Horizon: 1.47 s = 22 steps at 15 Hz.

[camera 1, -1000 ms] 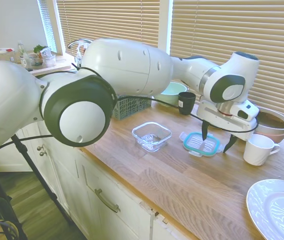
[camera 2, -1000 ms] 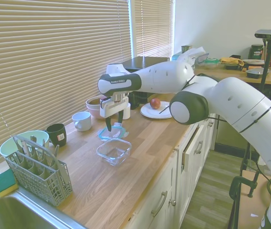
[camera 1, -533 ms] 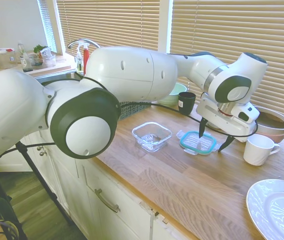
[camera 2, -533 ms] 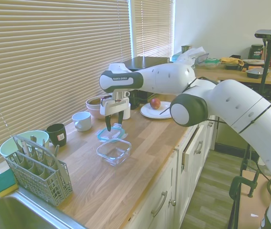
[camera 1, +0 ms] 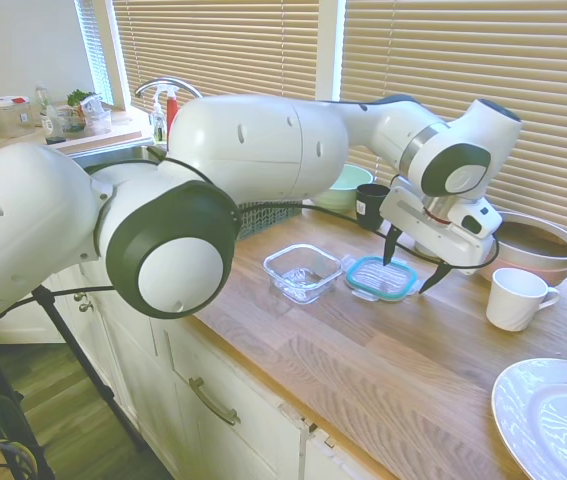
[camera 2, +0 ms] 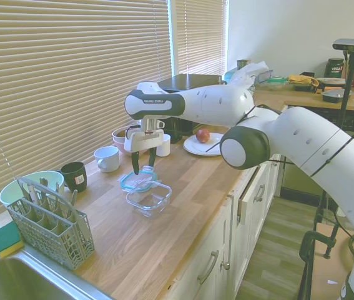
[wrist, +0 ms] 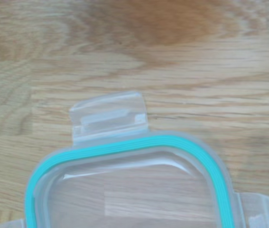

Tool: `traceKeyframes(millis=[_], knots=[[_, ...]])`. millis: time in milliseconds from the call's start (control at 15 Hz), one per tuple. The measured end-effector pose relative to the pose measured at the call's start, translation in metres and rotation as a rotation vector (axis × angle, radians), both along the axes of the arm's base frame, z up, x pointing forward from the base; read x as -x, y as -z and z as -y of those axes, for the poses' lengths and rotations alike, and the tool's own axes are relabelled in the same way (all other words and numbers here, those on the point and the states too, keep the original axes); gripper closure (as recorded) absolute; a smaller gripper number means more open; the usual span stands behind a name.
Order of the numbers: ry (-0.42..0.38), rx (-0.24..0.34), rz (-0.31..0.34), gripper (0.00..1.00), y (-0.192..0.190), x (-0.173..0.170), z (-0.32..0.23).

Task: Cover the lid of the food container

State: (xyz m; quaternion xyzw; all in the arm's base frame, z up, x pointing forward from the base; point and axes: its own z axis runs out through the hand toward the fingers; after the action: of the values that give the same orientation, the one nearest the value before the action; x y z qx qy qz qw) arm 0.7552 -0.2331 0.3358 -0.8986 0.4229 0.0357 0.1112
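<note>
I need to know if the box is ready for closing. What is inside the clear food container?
Nothing shows inside the food container; the wooden counter is visible through it. The lid lies flat beside it.

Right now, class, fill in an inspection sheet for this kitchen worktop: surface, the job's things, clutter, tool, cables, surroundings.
Surface: wooden worktop, dry, no spills seen.
Job's things: the lid lies flat beside the food container, which is open and empty; the wrist view shows its teal rim and a clear tab.
Clutter: white mug, black mug, green bowl, brown bowl, white plate with an apple, grey cutlery caddy.
Tool: the tool hangs over the lid, fingers spread, holding nothing.
Cables: a black cable runs along the arm to the tool.
Surroundings: closed window blinds, sink, white cupboards.
</note>
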Motion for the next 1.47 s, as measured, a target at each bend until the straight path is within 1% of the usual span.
traceKeyframes(millis=[333,400,667,1467], knots=[[0.021,-0.003,-0.013,0.00,0.006,-0.003,-0.009],[0.025,-0.003,-0.014,1.00,0.007,-0.004,-0.009],[0.037,-0.005,-0.018,1.00,0.006,-0.004,-0.010],[0.041,-0.010,-0.033,1.00,0.012,-0.003,-0.008]])
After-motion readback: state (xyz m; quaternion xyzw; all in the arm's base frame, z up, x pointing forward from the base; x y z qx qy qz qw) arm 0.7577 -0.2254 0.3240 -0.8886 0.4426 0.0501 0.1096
